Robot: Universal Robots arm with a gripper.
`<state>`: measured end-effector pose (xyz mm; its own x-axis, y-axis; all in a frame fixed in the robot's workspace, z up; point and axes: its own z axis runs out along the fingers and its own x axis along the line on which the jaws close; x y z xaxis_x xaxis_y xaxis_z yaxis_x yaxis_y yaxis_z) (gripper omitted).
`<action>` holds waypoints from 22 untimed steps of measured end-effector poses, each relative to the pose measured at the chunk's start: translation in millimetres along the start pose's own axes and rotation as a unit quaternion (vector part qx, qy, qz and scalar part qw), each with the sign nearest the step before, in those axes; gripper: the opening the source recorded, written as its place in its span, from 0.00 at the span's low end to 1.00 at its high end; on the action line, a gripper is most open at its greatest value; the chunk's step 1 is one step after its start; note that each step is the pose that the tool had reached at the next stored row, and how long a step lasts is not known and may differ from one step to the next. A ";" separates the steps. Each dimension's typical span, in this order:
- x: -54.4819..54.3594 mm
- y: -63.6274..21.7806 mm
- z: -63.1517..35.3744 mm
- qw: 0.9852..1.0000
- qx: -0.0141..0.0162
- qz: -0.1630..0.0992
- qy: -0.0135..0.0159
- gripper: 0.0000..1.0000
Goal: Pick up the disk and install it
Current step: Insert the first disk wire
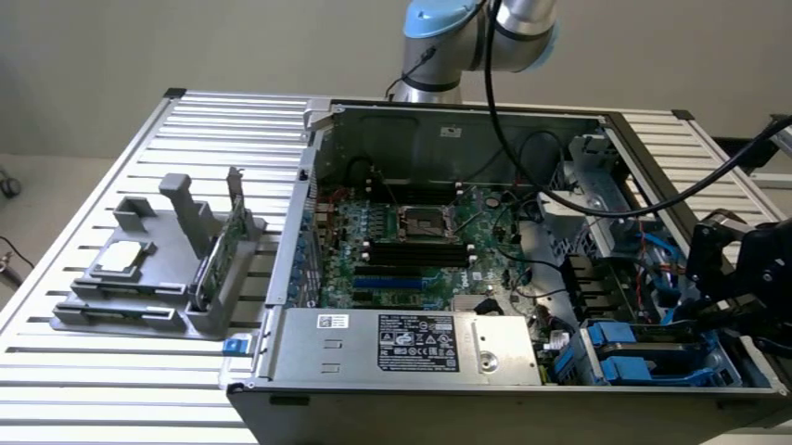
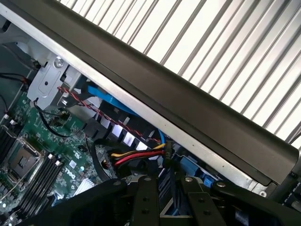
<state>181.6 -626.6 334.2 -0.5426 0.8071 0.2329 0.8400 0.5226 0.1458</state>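
- Nearest us, the slatted metal worktop (image 1: 111,394) carries an open computer case (image 1: 495,408) with its side panel off.
- Along the case's near edge lies a silver power supply (image 1: 409,343) with a white and black label on top.
- In the near corner of the case, at the exterior view's right, the disk (image 1: 656,360) stands on edge in a drive bay. Its blue rails show along its edges.
- The gripper (image 1: 708,311) hangs just above that bay, over the case's wall at the exterior view's right.
- In the wrist view the gripper (image 2: 167,181) has its fingers (image 2: 146,202) a little apart. Blue plastic and a bundle of red, yellow and black wires (image 2: 136,155) show through the gap. We make out nothing clamped between them.
- At the exterior view's left, beside the case, a grey holder (image 1: 173,306) stands on the worktop. It holds a small square silver chip (image 1: 124,258) lying flat and a thin green card (image 1: 226,243) standing on edge.
- Further in, the green motherboard (image 1: 483,255) covers the case floor, with the processor socket (image 1: 418,222) near its middle.
- Farthest off, the robot arm (image 1: 483,37) rises behind the case's far wall.
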 end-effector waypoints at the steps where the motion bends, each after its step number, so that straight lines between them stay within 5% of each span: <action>1: -0.5 0.8 0.2 1.000 0.000 0.000 0.000 0.25; 14: -0.8 3.4 1.4 1.000 0.003 0.005 0.002 0.17; 22: 1.8 -0.5 0.8 0.999 0.027 0.015 0.021 0.17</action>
<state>180.1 -625.2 333.8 -0.5163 0.8105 0.2767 0.8534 0.5140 0.0869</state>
